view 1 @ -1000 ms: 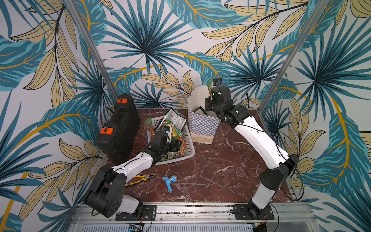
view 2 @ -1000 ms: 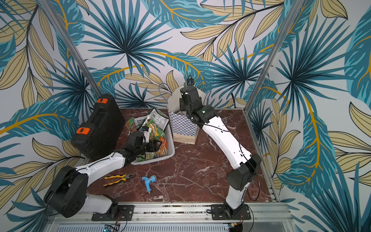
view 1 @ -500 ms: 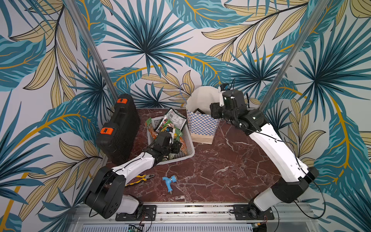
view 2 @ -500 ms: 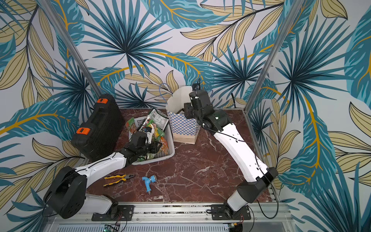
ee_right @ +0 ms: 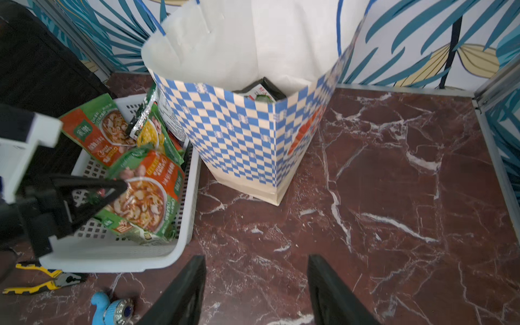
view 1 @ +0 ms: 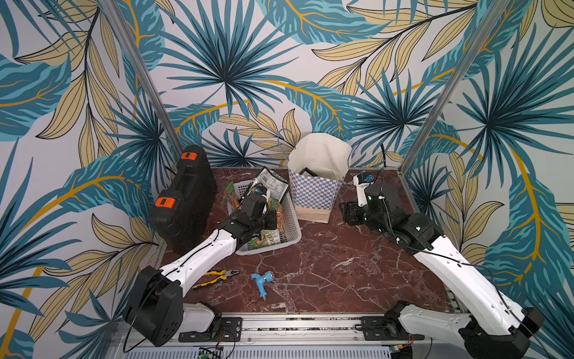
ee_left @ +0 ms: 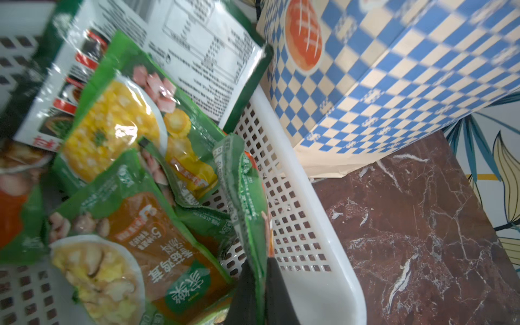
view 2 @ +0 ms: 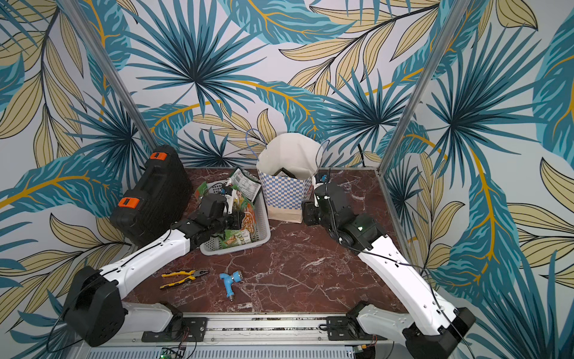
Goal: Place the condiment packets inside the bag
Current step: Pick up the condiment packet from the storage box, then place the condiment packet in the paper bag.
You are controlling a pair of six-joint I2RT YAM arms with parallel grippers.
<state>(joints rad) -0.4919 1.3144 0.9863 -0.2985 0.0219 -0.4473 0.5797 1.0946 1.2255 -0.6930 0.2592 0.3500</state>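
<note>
On my worktable (view 1: 341, 273), red marble: black case (view 1: 186, 199), orange latches, standing on edge at the left. White perforated basket (view 1: 279, 246) just beside it. Yellow-handled pliers (view 1: 214, 275) and blue tap fitting (view 1: 261, 279) lie near the front edge, apart.

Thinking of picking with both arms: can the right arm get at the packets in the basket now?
Probably not cleanly. The right gripper is open beside the bag, and bare table leads to the basket, but the left gripper sits inside it, shut on a green packet, risking a clash.
</note>
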